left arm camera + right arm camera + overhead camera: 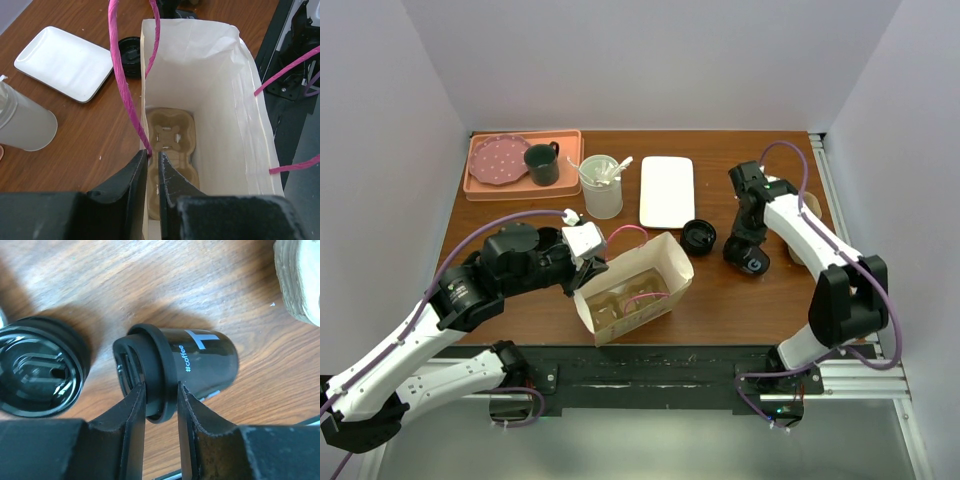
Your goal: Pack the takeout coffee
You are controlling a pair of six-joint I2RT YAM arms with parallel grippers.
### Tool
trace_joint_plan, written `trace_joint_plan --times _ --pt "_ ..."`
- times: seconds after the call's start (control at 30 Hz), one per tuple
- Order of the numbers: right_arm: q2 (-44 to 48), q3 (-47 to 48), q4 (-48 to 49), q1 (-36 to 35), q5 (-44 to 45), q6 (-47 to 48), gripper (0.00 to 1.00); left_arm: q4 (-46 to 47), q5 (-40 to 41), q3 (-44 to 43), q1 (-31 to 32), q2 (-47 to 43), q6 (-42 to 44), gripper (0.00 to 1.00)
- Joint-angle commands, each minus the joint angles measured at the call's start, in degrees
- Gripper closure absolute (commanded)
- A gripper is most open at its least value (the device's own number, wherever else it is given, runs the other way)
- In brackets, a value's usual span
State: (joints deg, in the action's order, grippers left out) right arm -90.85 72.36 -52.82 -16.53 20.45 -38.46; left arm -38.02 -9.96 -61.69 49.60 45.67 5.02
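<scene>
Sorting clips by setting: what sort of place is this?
Probably a lab mock-up of a café counter: wooden table between plain white walls, paper bag with cup carrier, black coffee cup.

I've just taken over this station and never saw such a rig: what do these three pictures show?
Two robot arms, each with a two-finger gripper, work at a table. The top picture looks down; the other two come from cameras on the wrists. The left gripper straddles a wall of the paper bag, a cup carrier inside; whether it pinches is unclear. The right gripper clamps a black coffee cup lying on its side, beside a lid. Also: white tray, mug, plate.
</scene>
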Motion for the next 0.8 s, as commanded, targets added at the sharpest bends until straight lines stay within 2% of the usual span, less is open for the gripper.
trace_joint_plan --times 0.0,0.13,0.27,0.57,0.77 --pt "6.55 -1.6 2.63 0.01 -0.93 -1.36 0.77 2.78 -0.24 -1.59 0.23 -0.58 -0.45 0.8" --pt "12.26 -4.5 6.58 0.45 -2.43 -2.5 0.77 2.6 -0.76 -1.76 0.23 -0.58 -0.36 0.79" --pt "20.25 -11.7 14.73 1.06 -3.74 -5.13 0.77 1.72 -1.29 -1.68 0.23 -0.85 -0.18 0.79" --pt "30.19 -27.51 30.47 2.3 -9.37 -11.19 0.75 0.4 -2.17 -2.21 0.32 -0.49 0.52 0.78" --pt "35.56 -34.03 35.32 3.79 -10.51 -13.66 0.74 0.14 -2.09 -2.47 0.23 -0.23 0.52 0.77"
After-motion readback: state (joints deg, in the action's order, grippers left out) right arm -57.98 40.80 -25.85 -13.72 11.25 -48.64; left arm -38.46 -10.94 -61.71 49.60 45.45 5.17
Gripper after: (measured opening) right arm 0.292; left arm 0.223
